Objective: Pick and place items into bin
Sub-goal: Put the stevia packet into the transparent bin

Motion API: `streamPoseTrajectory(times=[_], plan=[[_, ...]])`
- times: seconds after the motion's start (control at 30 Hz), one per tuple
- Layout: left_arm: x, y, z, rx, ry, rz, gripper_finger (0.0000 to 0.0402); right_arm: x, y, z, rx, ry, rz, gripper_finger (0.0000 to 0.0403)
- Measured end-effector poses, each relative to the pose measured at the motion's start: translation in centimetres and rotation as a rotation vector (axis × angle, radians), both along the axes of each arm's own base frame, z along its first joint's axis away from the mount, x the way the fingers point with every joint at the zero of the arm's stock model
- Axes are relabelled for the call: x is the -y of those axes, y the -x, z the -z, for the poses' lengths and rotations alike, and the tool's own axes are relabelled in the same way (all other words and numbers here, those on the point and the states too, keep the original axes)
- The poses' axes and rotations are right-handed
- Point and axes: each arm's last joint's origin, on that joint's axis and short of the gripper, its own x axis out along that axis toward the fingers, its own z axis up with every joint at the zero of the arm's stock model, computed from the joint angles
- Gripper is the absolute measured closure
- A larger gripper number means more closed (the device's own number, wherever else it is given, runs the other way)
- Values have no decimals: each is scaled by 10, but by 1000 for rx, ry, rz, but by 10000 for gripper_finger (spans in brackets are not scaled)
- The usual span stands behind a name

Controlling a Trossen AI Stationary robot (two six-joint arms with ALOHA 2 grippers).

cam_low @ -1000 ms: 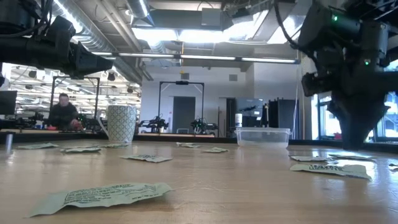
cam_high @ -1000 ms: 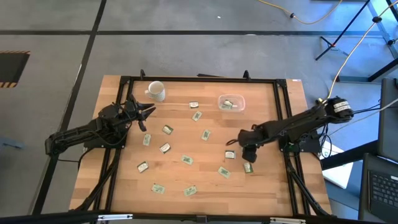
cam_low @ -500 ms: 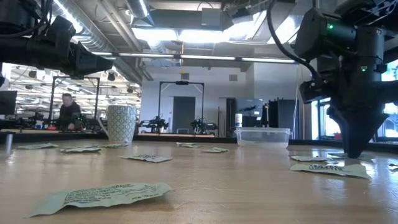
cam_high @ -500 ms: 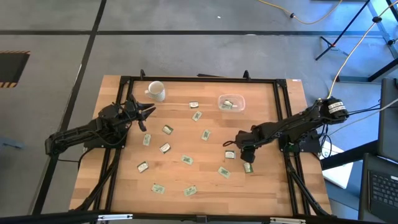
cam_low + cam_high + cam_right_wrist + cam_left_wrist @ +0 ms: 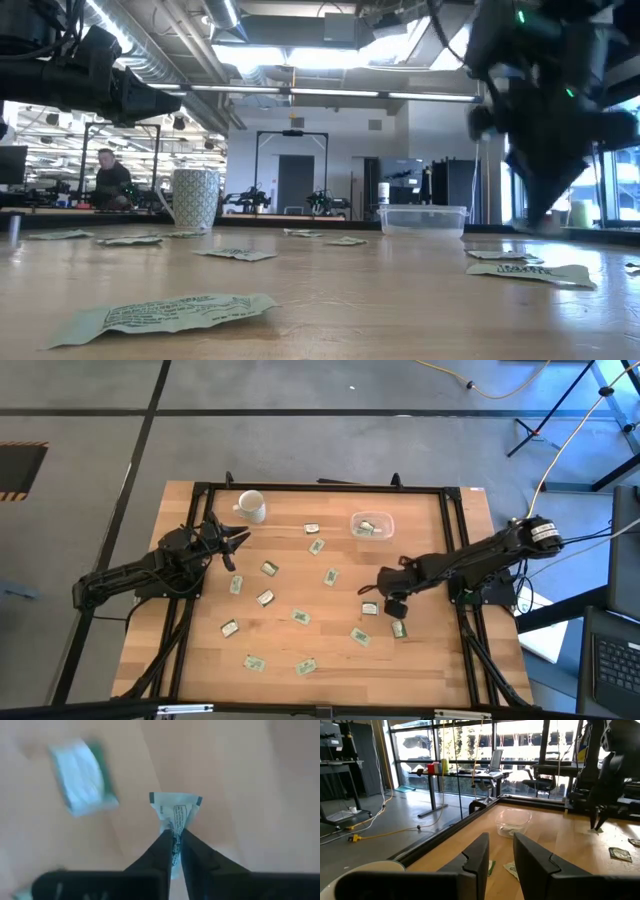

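One packet: your right gripper (image 5: 173, 851) has its fingers pinched shut on a pale green and white packet (image 5: 175, 810), held clear of the wood just above the right part of the table (image 5: 280, 650).
Change: half a second ago that gripper's tip stood down at the table among the packets; now it has lifted and swung slightly toward the bin.
Bin: clear bin (image 5: 372, 526) sits near the far edge, right of centre, with packets already in it.
Loose packets: others lie scattered across the middle, one (image 5: 399, 629) just beside the right gripper.
Left gripper: left gripper (image 5: 499, 857) hovers near the white mug (image 5: 250, 505), fingers apart, unchanged.
Hard to see: low view smears the right arm with motion; you cannot make out the held packet there.
Background: a person (image 5: 111, 181) sits far behind.
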Motion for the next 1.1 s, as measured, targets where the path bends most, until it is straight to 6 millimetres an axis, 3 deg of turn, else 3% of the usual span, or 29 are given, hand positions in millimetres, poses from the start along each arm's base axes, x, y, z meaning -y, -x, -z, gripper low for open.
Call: streamPoseTrajectory(times=[0.2, 0.33, 0.43, 0.63, 0.8, 1.1], plan=[[0, 0, 0, -1, 0, 0, 320, 16, -17, -35, 112, 218, -68, 367], [0, 0, 0, 0, 0, 0, 320, 36, -31, -57, 154, 441, -60, 365], [0, 0, 0, 0, 0, 0, 320, 56, -39, -66, 185, 501, -52, 364], [0, 0, 0, 0, 0, 0, 320, 100, -35, -68, 152, 533, 51, 364], [0, 0, 0, -6, -10, 0, 320, 133, -25, -64, 162, 398, 119, 364], [0, 0, 0, -7, -14, 0, 320, 165, -13, -50, 242, 373, 234, 364]])
